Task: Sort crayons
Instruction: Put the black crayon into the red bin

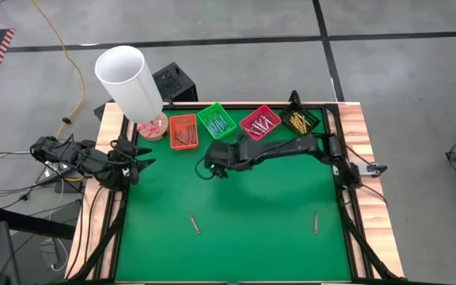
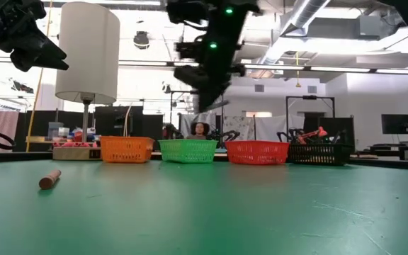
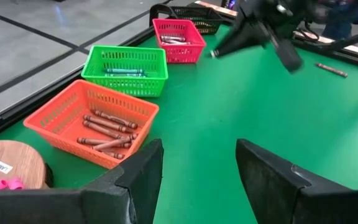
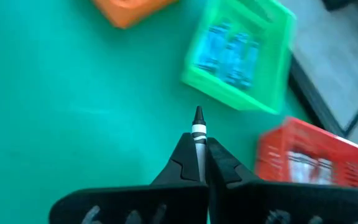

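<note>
1. While it hangs over the green worktop (image 1: pixel 236 229) just in front of the green tray (image 1: pixel 216 120), the right tool (image 4: pixel 199 163) is clenched on a crayon (image 4: pixel 198 134); in the right wrist view the stick's dark pointed tip and white-banded wrapper poke out past the pinched fingertips (image 4: pixel 182 158).
2. In the low view that tool (image 2: pixel 207 99) is raised above the worktop, in front of the green tray (image 2: pixel 188 150).
3. The left tool (image 3: pixel 197 174) waits at the worktop's edge, near the orange tray (image 3: pixel 92 121), to the left of the green tray; its fingers (image 3: pixel 143 168) stand released and wide apart, holding nothing.
4. Sorted crayons lie in the row of trays: bluish ones (image 4: pixel 229 53) in the green tray, brownish-red ones (image 3: pixel 107 127) in the orange tray next to it, pale ones (image 1: pixel 261 123) in the pink tray (image 1: pixel 260 123) on its other side, yellow ones (image 1: pixel 299 121) in the black tray (image 1: pixel 301 120) beyond the pink.
5. Two loose crayons lie on the worktop well apart from the green tray, toward the near edge: one (image 1: pixel 194 224) on the left, one (image 1: pixel 316 222) on the right.
6. A white lamp (image 1: pixel 129 79) stands beyond the orange tray, on a round wooden base (image 3: pixel 8 165) that bears a small white label too small to read.
</note>
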Tool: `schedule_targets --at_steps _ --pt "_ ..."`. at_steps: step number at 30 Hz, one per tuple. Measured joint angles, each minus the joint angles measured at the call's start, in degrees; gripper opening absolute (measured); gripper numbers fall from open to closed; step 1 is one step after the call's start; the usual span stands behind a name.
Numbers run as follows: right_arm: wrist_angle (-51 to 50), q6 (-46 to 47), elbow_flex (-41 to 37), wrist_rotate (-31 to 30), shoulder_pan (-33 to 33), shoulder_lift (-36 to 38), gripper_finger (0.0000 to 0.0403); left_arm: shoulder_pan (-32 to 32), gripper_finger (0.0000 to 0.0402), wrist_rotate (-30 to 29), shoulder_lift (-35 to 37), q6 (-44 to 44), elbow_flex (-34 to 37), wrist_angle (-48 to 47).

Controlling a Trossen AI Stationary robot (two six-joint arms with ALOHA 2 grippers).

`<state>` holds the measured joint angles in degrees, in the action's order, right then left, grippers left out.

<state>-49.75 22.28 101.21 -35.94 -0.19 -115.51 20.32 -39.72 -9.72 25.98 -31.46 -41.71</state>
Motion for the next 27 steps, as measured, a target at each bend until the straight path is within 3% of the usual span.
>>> schedule_targets --at_steps 7,14,19,27 --pt "8.35 -0.09 -16.55 0.31 -5.27 13.36 0.0001 0.0 0.0192 0.0 0.0 0.0 0.0 0.0" --pt "23.2 -0.28 -32.01 7.04 -12.7 22.27 0.0001 0.0 0.0192 0.0 0.0 0.0 0.0 0.0" --pt "29.95 -1.51 -36.51 8.9 -17.62 21.62 0.0001 0.0 0.0192 0.0 0.0 0.0 0.0 0.0" --pt "30.63 -5.87 -37.11 10.03 -25.33 20.62 0.0001 0.0 0.0192 0.0 0.0 0.0 0.0 0.0"
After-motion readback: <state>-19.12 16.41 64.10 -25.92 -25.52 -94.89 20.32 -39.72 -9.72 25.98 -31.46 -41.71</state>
